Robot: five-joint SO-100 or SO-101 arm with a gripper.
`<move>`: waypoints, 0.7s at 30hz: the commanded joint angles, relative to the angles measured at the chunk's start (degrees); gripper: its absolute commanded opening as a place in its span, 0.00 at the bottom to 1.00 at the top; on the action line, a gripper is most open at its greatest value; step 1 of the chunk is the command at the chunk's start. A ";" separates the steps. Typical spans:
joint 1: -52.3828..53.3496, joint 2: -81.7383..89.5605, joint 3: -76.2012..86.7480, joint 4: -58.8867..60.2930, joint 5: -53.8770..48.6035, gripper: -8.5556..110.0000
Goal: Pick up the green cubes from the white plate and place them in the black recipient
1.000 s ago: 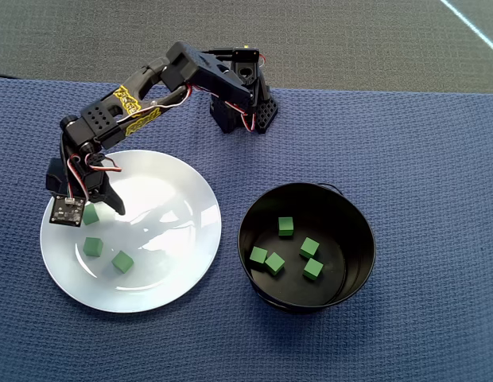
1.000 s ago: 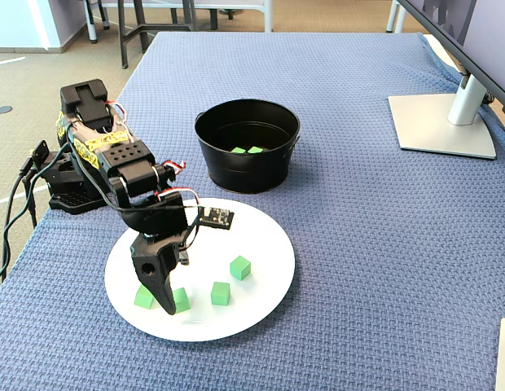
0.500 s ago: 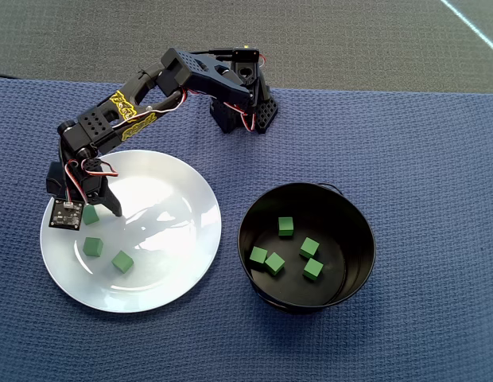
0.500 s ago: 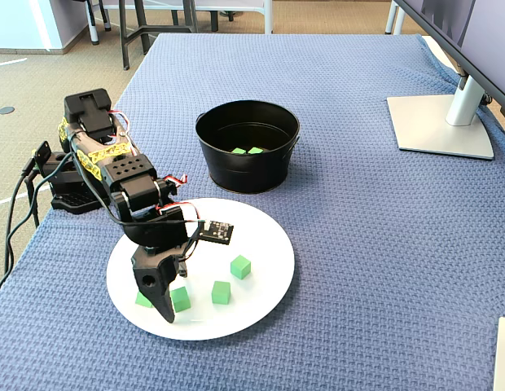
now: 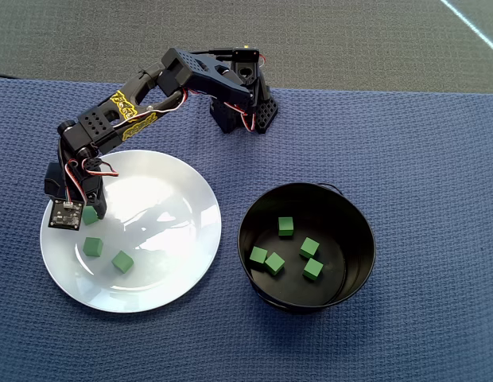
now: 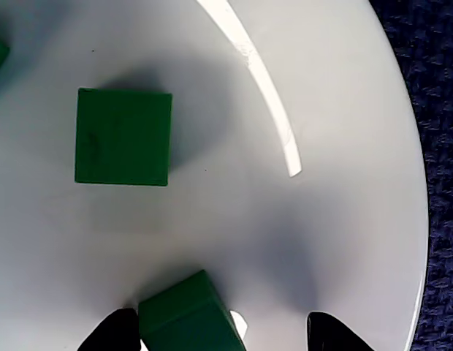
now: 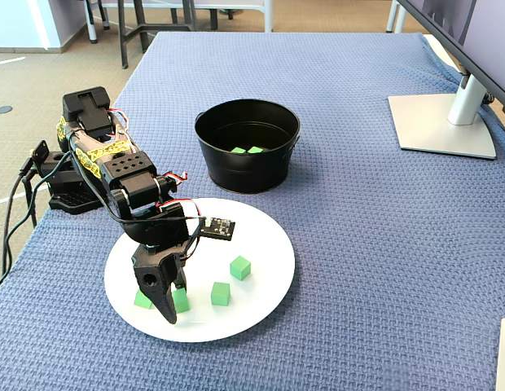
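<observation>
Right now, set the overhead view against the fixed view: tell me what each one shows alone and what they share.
Overhead only: all five green cubes lying in the black pot, and the gripper from above at a cube. Fixed only: a monitor stand on the blue cloth, the floor beyond the table, and a fourth cube at the plate's left edge. Both: the white plate, the arm's base, and two free cubes on the plate.
</observation>
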 commanded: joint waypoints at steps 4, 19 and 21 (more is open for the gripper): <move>-0.26 0.18 -1.93 -2.72 -2.20 0.20; -0.26 -0.70 -1.23 -4.75 0.70 0.12; -0.35 -0.97 -1.23 -5.10 1.32 0.08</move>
